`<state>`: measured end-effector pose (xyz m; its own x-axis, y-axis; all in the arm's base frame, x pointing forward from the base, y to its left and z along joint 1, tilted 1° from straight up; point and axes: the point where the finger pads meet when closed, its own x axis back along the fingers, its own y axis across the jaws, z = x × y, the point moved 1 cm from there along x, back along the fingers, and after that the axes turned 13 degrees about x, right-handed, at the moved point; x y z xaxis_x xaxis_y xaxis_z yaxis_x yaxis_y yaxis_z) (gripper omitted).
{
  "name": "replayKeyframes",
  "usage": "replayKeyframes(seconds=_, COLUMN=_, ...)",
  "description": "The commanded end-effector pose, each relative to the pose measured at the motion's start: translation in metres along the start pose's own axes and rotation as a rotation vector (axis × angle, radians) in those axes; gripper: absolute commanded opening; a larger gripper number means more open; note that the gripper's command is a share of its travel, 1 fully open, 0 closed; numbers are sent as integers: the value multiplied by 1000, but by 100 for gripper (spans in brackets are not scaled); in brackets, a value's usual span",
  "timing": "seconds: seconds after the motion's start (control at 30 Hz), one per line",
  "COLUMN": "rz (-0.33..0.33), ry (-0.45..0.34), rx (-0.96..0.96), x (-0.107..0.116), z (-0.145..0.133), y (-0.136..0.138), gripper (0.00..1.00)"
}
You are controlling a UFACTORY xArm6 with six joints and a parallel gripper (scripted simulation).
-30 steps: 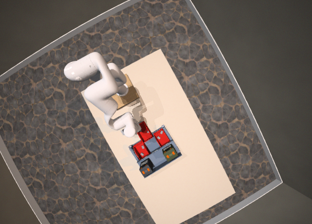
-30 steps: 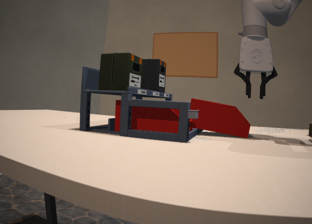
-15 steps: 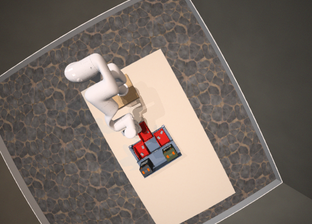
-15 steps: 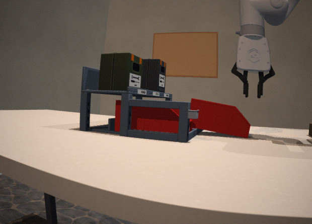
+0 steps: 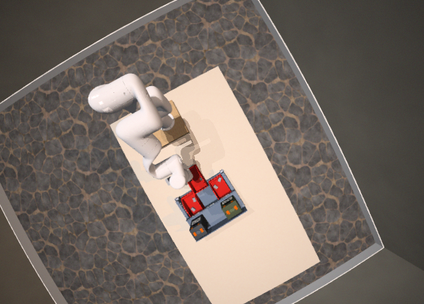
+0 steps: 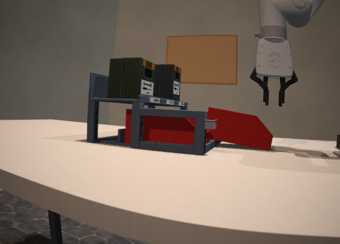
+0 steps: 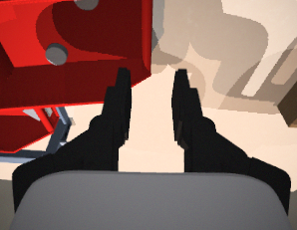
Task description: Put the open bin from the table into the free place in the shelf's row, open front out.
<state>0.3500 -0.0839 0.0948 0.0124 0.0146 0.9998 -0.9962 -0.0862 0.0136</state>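
Note:
The red open bin point(image 6: 239, 128) lies tilted. Its inner end rests on the grey shelf's point(image 6: 153, 125) front lip and its outer end rests on the table. From above, the bin point(image 5: 197, 179) points at the free place point(image 5: 206, 197) between two red bins point(image 5: 219, 186) point(image 5: 191, 203) on the shelf. Grey parts point(image 7: 57, 53) lie inside the bin point(image 7: 80, 54). My gripper point(image 6: 272, 102) hangs in the air above the bin's outer end, fingers pointing down. The fingers stand apart with only table showing between them.
A dark green box point(image 6: 130, 77) and a black box point(image 6: 169, 81) stand on the shelf's upper board. A brown block point(image 5: 171, 129) sits under the arm's base. An orange panel point(image 6: 202, 60) hangs on the far wall.

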Motion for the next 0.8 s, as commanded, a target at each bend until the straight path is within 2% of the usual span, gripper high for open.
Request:
replayKeyframes(seconds=0.0, rz=4, ry=1, rx=0, x=1, z=1, y=-2, gripper=33)
replayKeyframes(seconds=0.73, rz=4, ry=1, rx=0, x=2, z=1, y=-4, gripper=33)
replayKeyframes(seconds=0.77, rz=4, ry=1, rx=0, x=2, z=1, y=-4, gripper=100)
